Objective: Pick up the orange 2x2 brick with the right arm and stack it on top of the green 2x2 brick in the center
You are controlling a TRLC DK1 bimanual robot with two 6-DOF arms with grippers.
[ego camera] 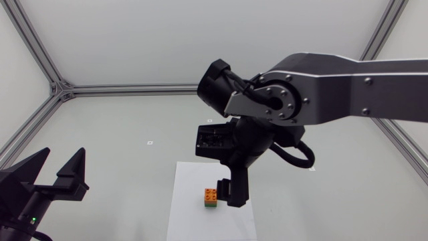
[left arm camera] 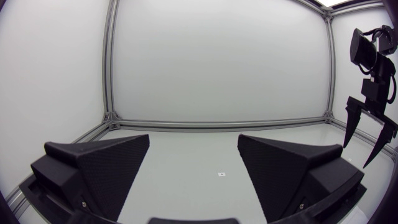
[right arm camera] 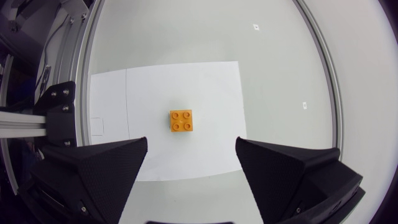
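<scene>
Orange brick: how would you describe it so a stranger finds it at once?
Find the white paper sheet on the table. At its middle two bricks are stacked. The orange brick is the upper one, on the green brick.

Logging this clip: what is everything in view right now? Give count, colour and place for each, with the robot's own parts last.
orange 2x2 brick: one, orange, stacked on the green brick, studs up.
green 2x2 brick: one, green, on the paper sheet under the orange brick; hidden in the right wrist view.
paper sheet: one, white, flat on the table near its middle.
small markers: three in the head view, white, scattered on the table beyond the sheet.
table: one, pale grey.
left gripper: one, black, open and empty, off to the left side, clear of the sheet.
right gripper: one, black, open and empty, above the stack.
</scene>
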